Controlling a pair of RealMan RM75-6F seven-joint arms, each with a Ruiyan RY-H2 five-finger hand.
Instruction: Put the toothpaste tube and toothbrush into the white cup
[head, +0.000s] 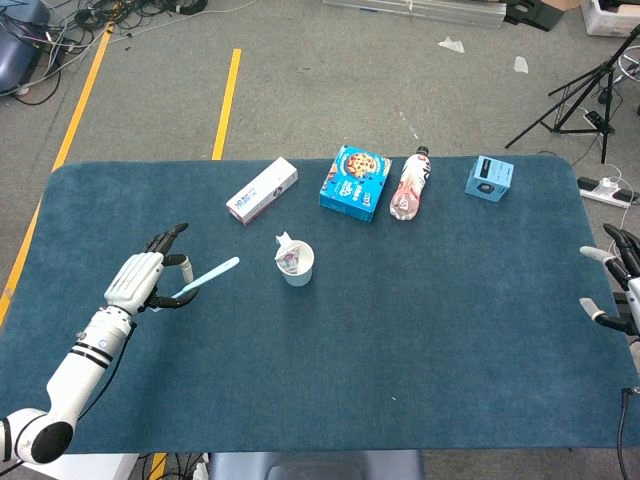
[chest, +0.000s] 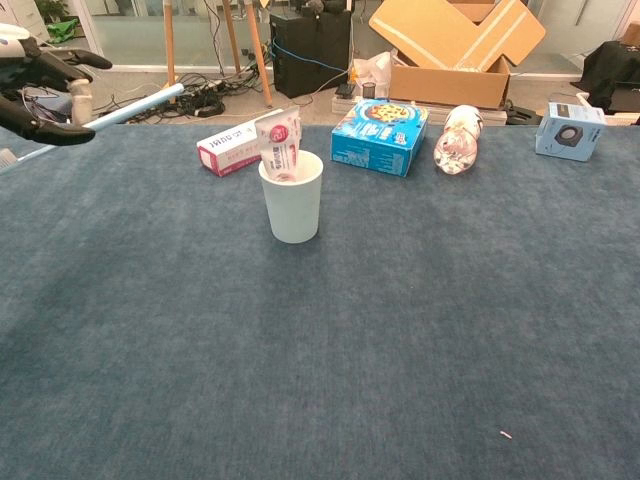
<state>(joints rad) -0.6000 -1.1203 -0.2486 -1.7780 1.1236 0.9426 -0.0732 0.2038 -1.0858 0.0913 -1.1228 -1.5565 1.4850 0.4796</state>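
At 9 o'clock of the cup (head: 296, 264), the left hand (head: 138, 283) pinches the toothbrush (head: 205, 281); right hand (head: 618, 285) state indeterminate.

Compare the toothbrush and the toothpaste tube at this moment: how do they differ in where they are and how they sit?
The toothbrush is held in the left hand, off the table and left of the white cup; the toothpaste tube already stands in that cup. The toothbrush is thin, light blue and slanted; the tube is flat, white with red print, nearly upright, its top above the rim. Both belong in the cup.
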